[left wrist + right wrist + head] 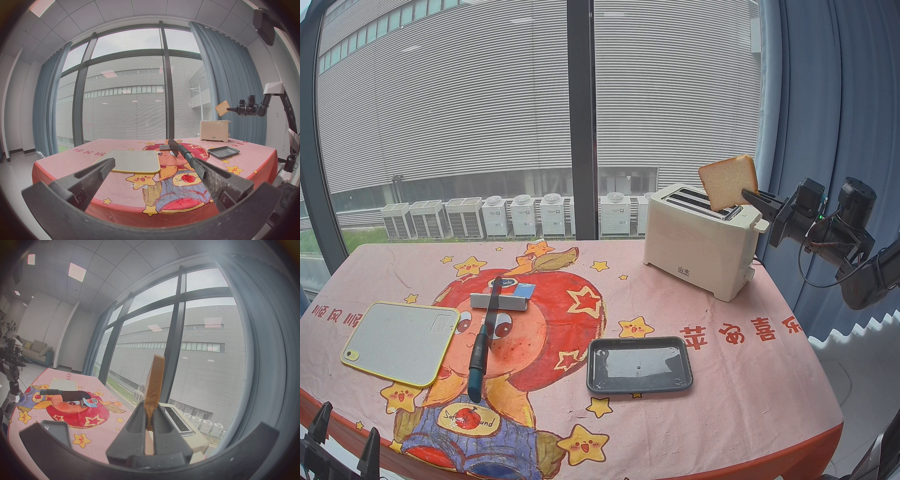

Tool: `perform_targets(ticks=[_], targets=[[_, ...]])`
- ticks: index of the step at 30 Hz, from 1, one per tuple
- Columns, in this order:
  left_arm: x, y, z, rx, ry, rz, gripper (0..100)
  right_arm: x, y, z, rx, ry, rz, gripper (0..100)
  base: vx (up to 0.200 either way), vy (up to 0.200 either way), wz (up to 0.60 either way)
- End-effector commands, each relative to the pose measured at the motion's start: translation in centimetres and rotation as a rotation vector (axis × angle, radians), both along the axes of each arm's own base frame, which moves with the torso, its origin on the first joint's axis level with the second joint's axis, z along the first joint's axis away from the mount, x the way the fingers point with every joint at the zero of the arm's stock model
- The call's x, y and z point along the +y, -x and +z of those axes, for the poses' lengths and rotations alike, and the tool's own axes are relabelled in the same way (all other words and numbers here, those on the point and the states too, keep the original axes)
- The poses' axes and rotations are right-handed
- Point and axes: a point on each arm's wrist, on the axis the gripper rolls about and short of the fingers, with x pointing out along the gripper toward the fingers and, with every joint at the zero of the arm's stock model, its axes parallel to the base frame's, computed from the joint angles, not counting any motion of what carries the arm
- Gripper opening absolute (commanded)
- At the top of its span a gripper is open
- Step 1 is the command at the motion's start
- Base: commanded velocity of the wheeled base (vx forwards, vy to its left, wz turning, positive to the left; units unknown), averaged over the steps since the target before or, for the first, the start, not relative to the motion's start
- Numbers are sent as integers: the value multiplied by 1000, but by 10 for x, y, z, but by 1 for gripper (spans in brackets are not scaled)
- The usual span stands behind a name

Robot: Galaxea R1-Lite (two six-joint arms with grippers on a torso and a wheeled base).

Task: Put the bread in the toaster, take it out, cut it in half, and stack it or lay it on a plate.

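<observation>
A slice of bread (727, 181) hangs in the air just above the slots of the white toaster (700, 240) at the table's back right. My right gripper (751, 196) is shut on the slice's lower edge; the right wrist view has the bread (154, 387) standing upright between the fingers (132, 427). The bread (222, 108) appears small above the toaster (214, 130) in the left wrist view. My left gripper (153, 175) is open, low off the table's front left corner. A black plate (639, 365) lies in front of the toaster. A knife (482, 340) rests on its stand (500, 302).
A grey cutting board (400, 341) with a yellow rim lies at the left. The pink printed tablecloth (737, 400) covers the table. A window and a blue curtain (831, 125) stand close behind the toaster.
</observation>
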Motion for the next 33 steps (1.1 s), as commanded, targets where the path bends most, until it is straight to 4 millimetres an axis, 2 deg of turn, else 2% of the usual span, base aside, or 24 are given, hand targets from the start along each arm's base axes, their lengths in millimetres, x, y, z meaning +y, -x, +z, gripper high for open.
perform_targets(ticks=[1,16,26,33], targets=[[0,-1,-4,16,0,0,100,-5,-13,-9,13,2,-16,0,0,0,0],[0,-1,-4,16,0,0,100,-9,-27,-21,33,3,-28,0,0,0,0],[0,-1,-4,16,0,0,100,-13,-44,-26,20,2,-39,0,0,0,0],[0,-1,-4,16,0,0,100,-11,-46,-30,29,3,-34,0,0,0,0]])
